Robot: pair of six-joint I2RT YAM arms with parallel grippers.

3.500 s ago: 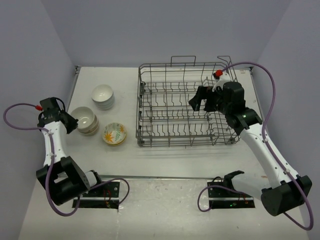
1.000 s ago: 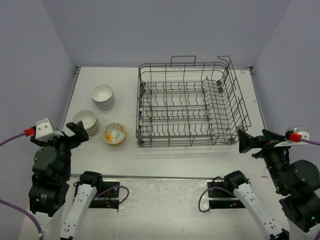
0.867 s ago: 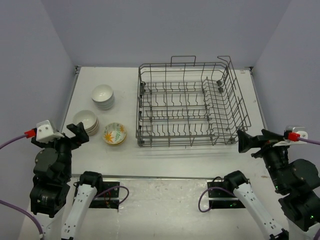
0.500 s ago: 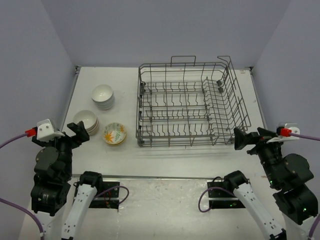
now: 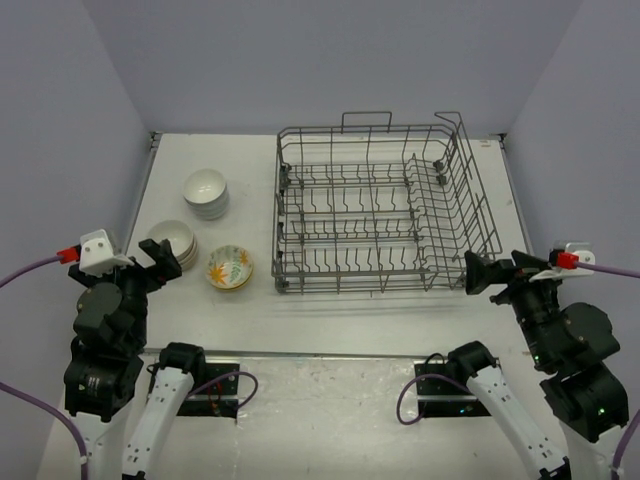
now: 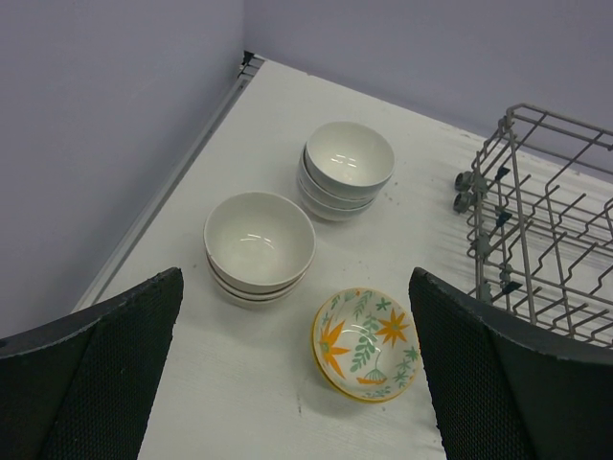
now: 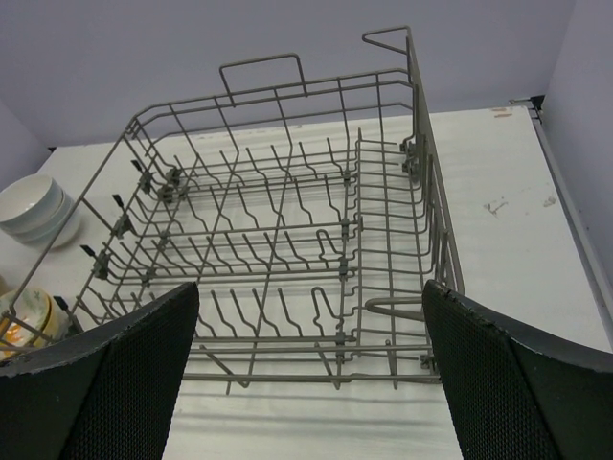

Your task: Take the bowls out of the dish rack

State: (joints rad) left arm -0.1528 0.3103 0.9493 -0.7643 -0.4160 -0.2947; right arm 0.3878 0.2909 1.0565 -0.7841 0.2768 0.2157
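The dish rack [image 5: 380,212], a dark grey wire basket, stands right of centre, and no bowl shows inside it [image 7: 287,220]. Left of it the bowls stand in three stacks on the table: a white stack [image 5: 205,192] [image 6: 348,168], a cream stack with dark bands [image 5: 170,241] [image 6: 259,244], and a floral pair [image 5: 230,267] [image 6: 367,342]. My left gripper [image 5: 152,262] [image 6: 302,402] hangs open and empty, high above the near-left table, just near of the cream stack. Open and empty too, my right gripper [image 5: 497,272] [image 7: 306,383] hovers off the rack's near right corner.
Grey walls close in the table at the left, back and right. The arm bases [image 5: 190,375] and their purple cables sit at the near edge. The rack's raised handle loops [image 5: 366,120] stand at its far side.
Both arms have drawn back from the table to its near edge. Over the last second the right gripper has drifted a little left and up; the left one has barely shifted.
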